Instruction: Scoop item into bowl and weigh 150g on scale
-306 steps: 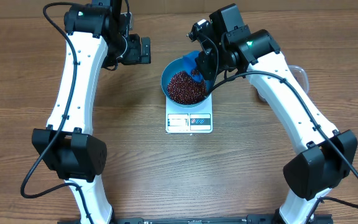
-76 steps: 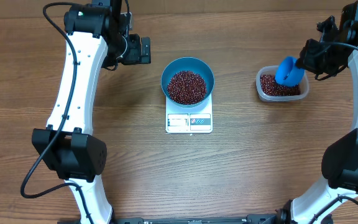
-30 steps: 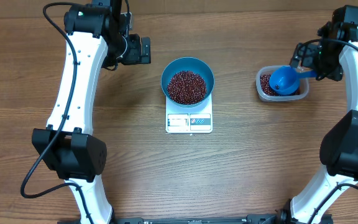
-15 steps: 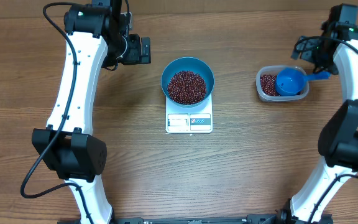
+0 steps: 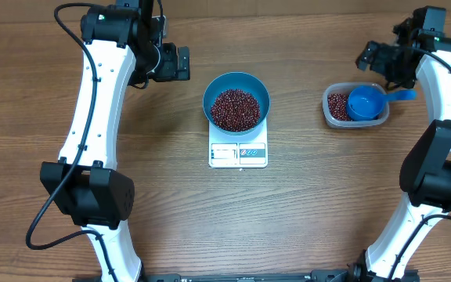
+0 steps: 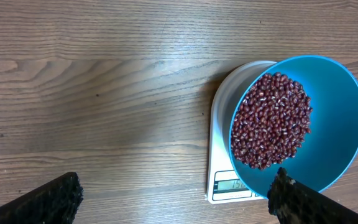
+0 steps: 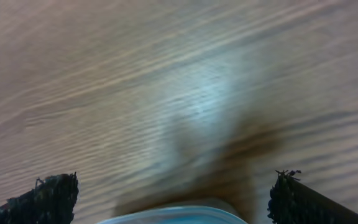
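Right wrist view: your right gripper (image 7: 176,198) has its jaws spread wide with nothing between them. Below it there is only blurred wood grain and, at 6 o'clock, the rim of the clear plastic tub (image 7: 173,215).

Overhead: the right gripper (image 5: 378,63) sits at 1 o'clock of the plastic tub (image 5: 326,115), apart from it. The blue scoop (image 5: 364,103) lies in the tub, cup up, with its handle out over the rim toward 3 o'clock. The leftover beans (image 5: 336,103) show on the tub's 9 o'clock side.

Change: a couple of seconds back that gripper carried the scoop above the tub, and a second ago it was lowering it in. Now the scoop is let go and the arm has backed off toward 12 o'clock. You can read that as scooping finished, tool returned.

Your left gripper (image 5: 180,63) has its jaws fully apart and empty, parked at 10 o'clock of the blue bowl (image 5: 207,95). It is in the same spot as in every earlier view.

Task things: the bean heap (image 5: 236,109) sits in the blue bowl, and the bowl rests on the white kitchen scale (image 5: 238,154) with the display (image 6: 232,184) at the scale's 6 o'clock edge. Nothing there has shifted over the last seconds. In the left wrist view digits are lit, but they are too faint to trust.

Judgement: only the reading is left. If it matches the target you are done. If not, the scoop needs regrasping by its handle.
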